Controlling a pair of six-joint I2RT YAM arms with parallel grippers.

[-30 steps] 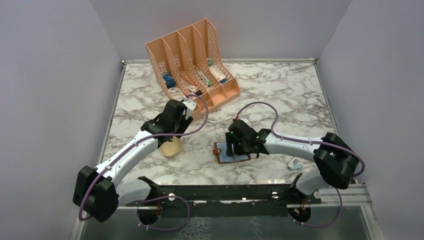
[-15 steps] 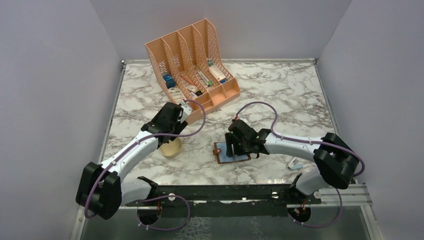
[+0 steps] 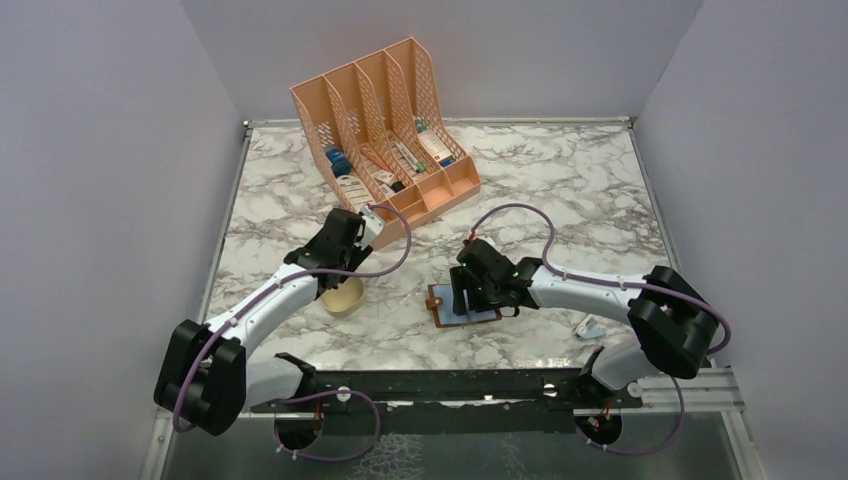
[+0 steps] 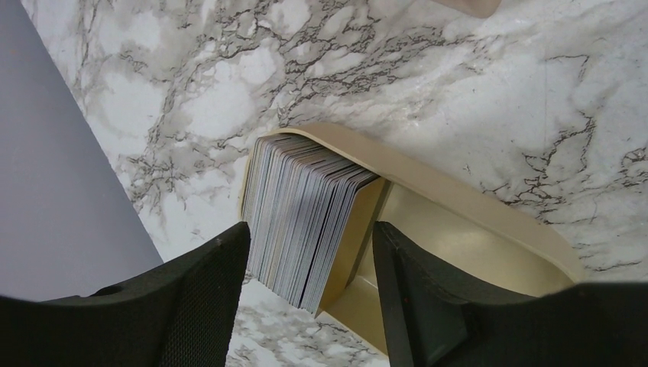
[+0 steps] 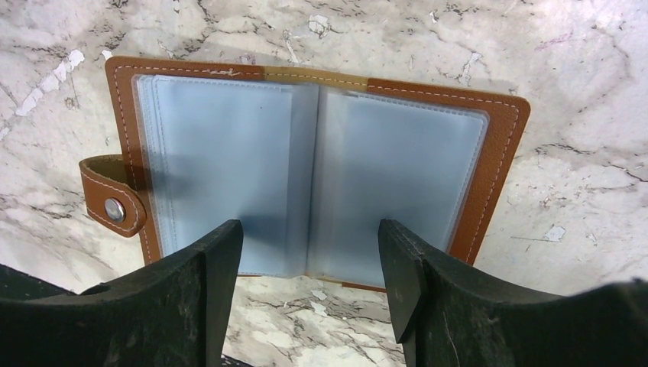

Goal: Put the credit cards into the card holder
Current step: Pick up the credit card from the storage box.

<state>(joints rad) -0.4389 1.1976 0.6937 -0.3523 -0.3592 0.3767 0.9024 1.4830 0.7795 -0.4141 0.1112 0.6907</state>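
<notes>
Left gripper [image 4: 306, 233], apart, straddles the cards [image 4: 302, 202] upright in a tray [image 4: 458, 229], seemingly ready to pinch one; right gripper [image 5: 309, 233], also apart, hovers over the holder [image 5: 500, 153], spread open on the table [image 5: 581, 69]

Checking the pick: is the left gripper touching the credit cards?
Cannot tell. In the left wrist view the left gripper, open, straddles the credit cards in the tan tray. One finger's edge meets the stack's outline, showing no plain gap or contact.
</notes>
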